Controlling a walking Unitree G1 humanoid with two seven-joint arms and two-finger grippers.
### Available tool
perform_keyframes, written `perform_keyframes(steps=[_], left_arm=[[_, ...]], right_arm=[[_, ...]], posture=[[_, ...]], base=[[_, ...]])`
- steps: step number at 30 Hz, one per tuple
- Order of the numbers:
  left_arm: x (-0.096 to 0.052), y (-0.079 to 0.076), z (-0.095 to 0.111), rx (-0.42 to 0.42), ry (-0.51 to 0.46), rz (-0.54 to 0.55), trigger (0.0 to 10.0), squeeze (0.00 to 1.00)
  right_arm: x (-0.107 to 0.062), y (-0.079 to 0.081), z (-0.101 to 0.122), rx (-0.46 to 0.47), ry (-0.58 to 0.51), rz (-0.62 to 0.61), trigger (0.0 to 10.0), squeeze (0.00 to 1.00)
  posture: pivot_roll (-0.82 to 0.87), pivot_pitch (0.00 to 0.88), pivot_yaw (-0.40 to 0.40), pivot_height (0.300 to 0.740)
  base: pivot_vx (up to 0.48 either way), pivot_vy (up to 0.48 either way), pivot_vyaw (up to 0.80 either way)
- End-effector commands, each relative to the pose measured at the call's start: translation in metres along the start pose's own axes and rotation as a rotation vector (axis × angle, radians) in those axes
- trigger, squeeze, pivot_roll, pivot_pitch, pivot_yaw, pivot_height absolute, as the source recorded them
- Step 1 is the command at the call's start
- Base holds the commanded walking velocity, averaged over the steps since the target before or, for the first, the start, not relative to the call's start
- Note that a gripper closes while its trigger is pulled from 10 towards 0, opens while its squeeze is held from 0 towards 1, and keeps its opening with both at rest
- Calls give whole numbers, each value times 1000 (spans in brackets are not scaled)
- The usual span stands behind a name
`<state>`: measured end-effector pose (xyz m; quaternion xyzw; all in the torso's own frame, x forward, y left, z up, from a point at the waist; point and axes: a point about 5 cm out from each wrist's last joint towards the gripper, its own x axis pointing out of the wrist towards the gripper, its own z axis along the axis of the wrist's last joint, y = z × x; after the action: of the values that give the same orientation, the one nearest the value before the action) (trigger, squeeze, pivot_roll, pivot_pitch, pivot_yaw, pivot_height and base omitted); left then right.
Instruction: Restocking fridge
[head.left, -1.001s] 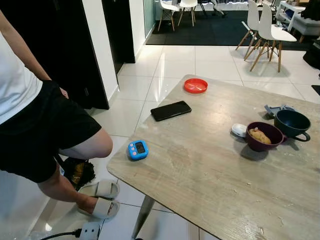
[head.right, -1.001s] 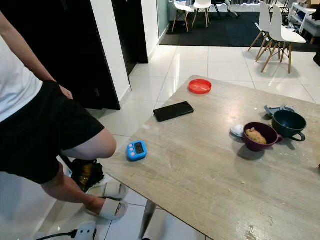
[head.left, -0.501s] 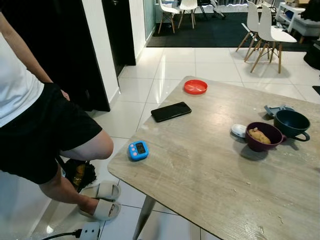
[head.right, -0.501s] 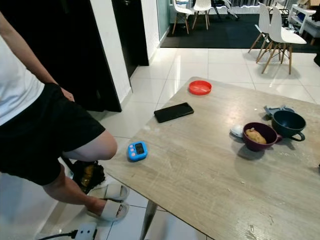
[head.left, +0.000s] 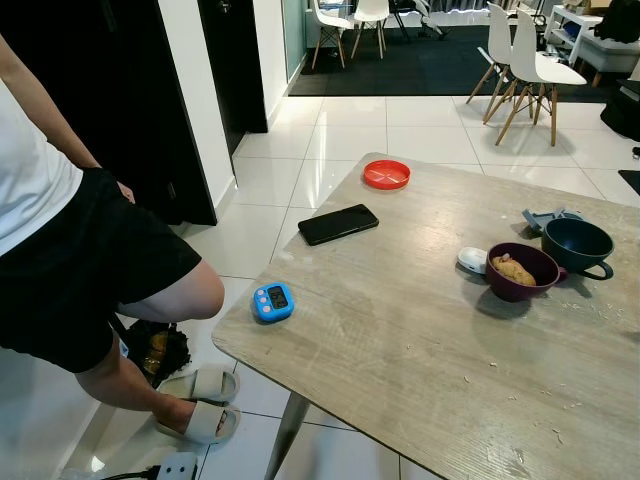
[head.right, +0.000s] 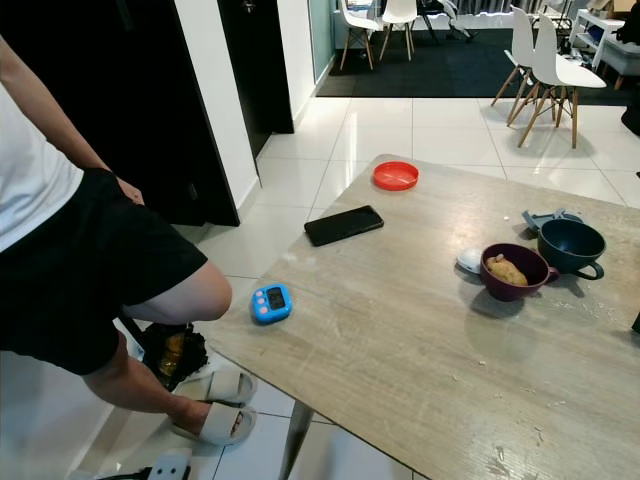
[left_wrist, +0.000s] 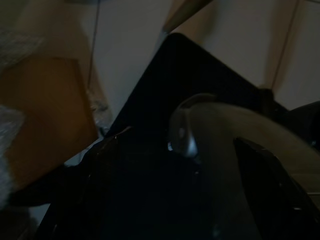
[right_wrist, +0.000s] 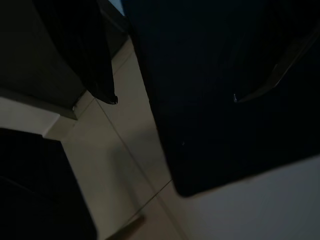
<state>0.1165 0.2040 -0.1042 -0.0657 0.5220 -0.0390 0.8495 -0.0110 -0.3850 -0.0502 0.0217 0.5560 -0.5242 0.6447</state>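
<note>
Fridge isn't visible; I'd walk closer to the purple bowl (head.left: 520, 271) on the table (head.left: 400, 340) first. Can't tell either gripper's finger state, too dark.

Person (head.left: 70, 250) in white top, black shorts (head.left: 80, 270), pale slide sandals (head.left: 195, 405)

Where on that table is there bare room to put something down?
The widest free patch on the table is its near half, between the blue timer and the purple bowl. Another lies between the black phone and that bowl. It is crowded at the right edge, where the dark mug sits against the bowl.
</note>
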Motion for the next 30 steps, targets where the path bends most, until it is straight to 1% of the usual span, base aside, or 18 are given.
perform_keyframes(steps=[1,2,3,5,6,8,11,16,17,18,19,21,22,23,24,26,28,30], left_arm=[[-5,12,-2,4,3,30,10000,0],[-5,12,-2,4,3,30,10000,0],[-5,12,-2,4,4,31,10000,0],[-5,12,-2,4,4,31,10000,0],[-4,12,-2,6,4,33,10000,0],[-4,12,-2,6,4,33,10000,0],[-4,12,-1,9,6,34,10000,0],[-4,12,-1,11,7,33,10000,0],[-4,12,-1,11,7,32,10000,0],[-4,12,-1,11,8,32,10000,0],[-4,12,-1,11,8,32,10000,0],[-5,13,-1,14,10,30,10000,0],[-5,13,-1,14,10,30,10000,0],[-5,14,-1,15,10,30,10000,0],[-5,14,-1,17,11,30,10000,0],[-5,14,-1,19,11,30,10000,0],[-5,14,-1,20,12,29,10000,0],[-5,14,-1,22,13,30,10000,0]], right_arm=[[2,-17,13,72,-26,-59,10000,0],[2,-17,13,72,-26,-59,10000,0],[2,-22,17,83,-33,-77,10000,0],[2,-22,17,83,-33,-77,10000,0],[3,-34,21,102,-42,-112,10000,0],[3,-34,21,102,-42,-112,10000,0],[2,-46,30,117,-47,-190,10000,0],[1,-47,36,95,-43,-229,10000,0],[1,-47,37,71,-37,-237,10000,0],[1,-47,35,4,-37,-233,10000,0],[1,-47,35,4,-37,-233,10000,0],[2,-42,22,-210,-22,-196,10000,0],[2,-42,22,-210,-22,-196,10000,0],[3,-38,16,-337,-20,-167,10000,0],[3,-35,12,-398,-14,-144,10000,0],[3,-29,8,-459,-9,-100,10000,0],[3,-26,6,-476,-6,-80,10000,0],[2,-15,2,-527,1,-12,10000,0]], posture=[[12,0,45,739],[12,0,45,739],[12,0,45,739],[12,0,45,739],[11,0,43,739],[11,0,43,739],[7,0,41,739],[7,0,41,739],[7,0,41,739],[4,0,40,739],[4,0,40,739],[1,0,43,739],[1,0,43,739],[1,0,43,739],[1,0,49,739],[1,0,49,739],[1,0,49,739],[-3,0,52,739]], base=[[0,0,0],[0,0,0],[0,0,0],[0,0,0],[0,0,0],[0,0,0],[0,0,0],[0,0,0],[0,0,0],[0,0,0],[0,0,0],[0,0,0],[0,0,0],[0,0,0],[0,0,0],[0,0,0],[0,0,0],[0,0,0]])
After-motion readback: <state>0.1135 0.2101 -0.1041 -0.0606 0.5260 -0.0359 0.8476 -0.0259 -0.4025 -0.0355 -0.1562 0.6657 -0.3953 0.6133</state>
